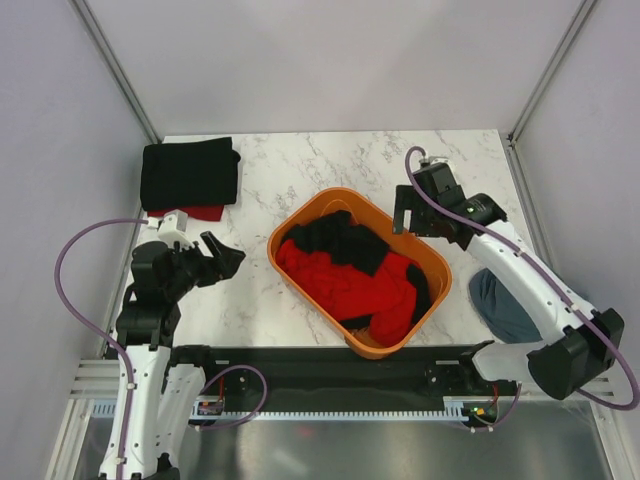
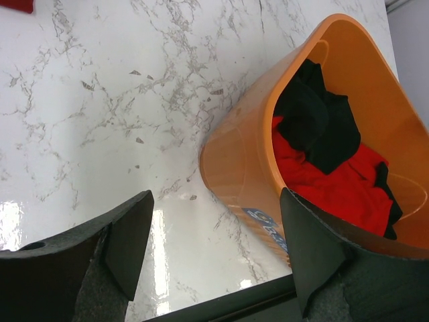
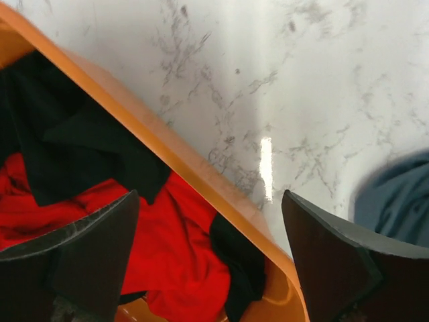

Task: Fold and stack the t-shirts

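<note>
**Tangled load, rim under the jaws**

The right pincer (image 1: 413,222) hangs wide and empty over the far-right rim of the orange basket (image 1: 300,215). The rim runs straight across the gap between its jaws. Lowered as it stands, one finger could land on the plastic edge and tip or shove the basket rather than reach cloth.

Just inside the rim below this pincer, the black t-shirts (image 1: 345,240) lie tangled over the red t-shirts (image 1: 350,285). A pinch there may catch two layers at once and drag a second garment out.

The slate-blue t-shirt (image 1: 500,305) lies crumpled on the tabletop (image 1: 300,165) behind the right pincer, under its arm. The arm could snag it when it swings back.

The left pincer (image 1: 225,255) is also wide and empty, beside the basket's outer wall. Behind it a folded black t-shirt (image 1: 190,172) rests on a red one (image 1: 195,213); a careless reach could scuff that stack.
</note>
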{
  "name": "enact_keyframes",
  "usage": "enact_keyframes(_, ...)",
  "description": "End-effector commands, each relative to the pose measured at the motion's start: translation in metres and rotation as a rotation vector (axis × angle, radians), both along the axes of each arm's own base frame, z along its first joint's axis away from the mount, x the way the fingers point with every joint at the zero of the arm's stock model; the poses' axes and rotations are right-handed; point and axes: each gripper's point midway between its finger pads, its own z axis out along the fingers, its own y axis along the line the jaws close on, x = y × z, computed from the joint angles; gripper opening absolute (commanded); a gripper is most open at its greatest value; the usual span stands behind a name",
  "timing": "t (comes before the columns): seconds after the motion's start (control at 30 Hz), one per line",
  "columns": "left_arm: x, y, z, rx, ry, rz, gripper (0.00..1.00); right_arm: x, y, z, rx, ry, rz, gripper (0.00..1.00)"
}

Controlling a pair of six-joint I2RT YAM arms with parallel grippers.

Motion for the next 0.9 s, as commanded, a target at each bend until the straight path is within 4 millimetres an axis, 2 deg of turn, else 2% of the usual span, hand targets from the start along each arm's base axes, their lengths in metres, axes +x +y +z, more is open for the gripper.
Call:
enact_keyframes(0.0, 0.002, -0.004, 0.018, -0.001, -0.059, -0.026, 0.84, -0.004, 0.024, -0.039, 0.046, 0.092, 0.133, 0.9)
enact_keyframes(0.07, 0.0, -0.006, 0.021, -0.001, -0.06, -0.043, 0.83, -0.002, 0.036, -0.047, 0.089, 0.096, 0.176, 0.75)
enact_keyframes(0.1, -0.002, -0.007, 0.031, -0.003, -0.082, -0.05, 0.82, -0.01, 0.047, -0.058, 0.134, 0.138, 0.217, 0.69)
enact_keyframes(0.13, -0.005, -0.009, 0.037, -0.02, -0.094, -0.054, 0.82, -0.009, 0.054, -0.059, 0.169, 0.139, 0.232, 0.58)
enact_keyframes(0.2, -0.011, -0.013, 0.059, -0.044, -0.143, -0.064, 0.82, -0.014, 0.064, -0.064, 0.22, 0.164, 0.257, 0.46)
enact_keyframes(0.23, -0.015, -0.014, 0.07, -0.059, -0.172, -0.059, 0.82, -0.014, 0.078, -0.061, 0.286, 0.166, 0.284, 0.35)
enact_keyframes(0.33, -0.024, -0.012, 0.104, -0.091, -0.236, -0.027, 0.82, -0.014, 0.099, -0.054, 0.374, 0.163, 0.315, 0.17)
enact_keyframes(0.37, -0.029, -0.009, 0.117, -0.095, -0.255, -0.002, 0.82, -0.017, 0.112, -0.05, 0.397, 0.166, 0.325, 0.15)
enact_keyframes(0.43, -0.034, -0.008, 0.131, -0.134, -0.267, 0.028, 0.83, -0.012, 0.132, -0.042, 0.422, 0.152, 0.338, 0.13)
enact_keyframes(0.47, -0.037, -0.007, 0.137, -0.147, -0.278, 0.042, 0.82, -0.017, 0.149, -0.039, 0.423, 0.154, 0.355, 0.13)
enact_keyframes(0.53, -0.046, -0.008, 0.154, -0.184, -0.304, 0.049, 0.82, -0.009, 0.176, -0.032, 0.425, 0.142, 0.378, 0.12)
enact_keyframes(0.57, -0.053, -0.009, 0.166, -0.196, -0.335, 0.048, 0.82, -0.016, 0.195, -0.03, 0.424, 0.144, 0.414, 0.12)
enact_keyframes(0.6, -0.057, -0.009, 0.171, -0.202, -0.345, 0.049, 0.82, -0.012, 0.215, -0.027, 0.43, 0.145, 0.433, 0.11)
enact_keyframes(0.63, -0.062, -0.009, 0.176, -0.209, -0.356, 0.047, 0.82, -0.014, 0.227, -0.025, 0.433, 0.15, 0.452, 0.1)
enact_keyframes(0.67, -0.069, -0.009, 0.188, -0.21, -0.388, 0.05, 0.82, -0.025, 0.247, -0.024, 0.434, 0.154, 0.492, 0.09)
enact_keyframes(0.7, -0.074, -0.008, 0.19, -0.211, -0.388, 0.054, 0.82, -0.025, 0.263, -0.021, 0.443, 0.152, 0.5, 0.09)
enact_keyframes(0.77, -0.084, -0.007, 0.203, -0.213, -0.419, 0.059, 0.82, -0.04, 0.289, -0.019, 0.446, 0.156, 0.537, 0.07)
enact_keyframes(0.8, -0.088, -0.007, 0.205, -0.215, -0.426, 0.057, 0.83, -0.038, 0.3, -0.021, 0.445, 0.152, 0.53, 0.06)
enact_keyframes(0.87, -0.095, -0.008, 0.211, -0.228, -0.433, 0.059, 0.83, -0.047, 0.318, -0.021, 0.461, 0.164, 0.528, 0.02)
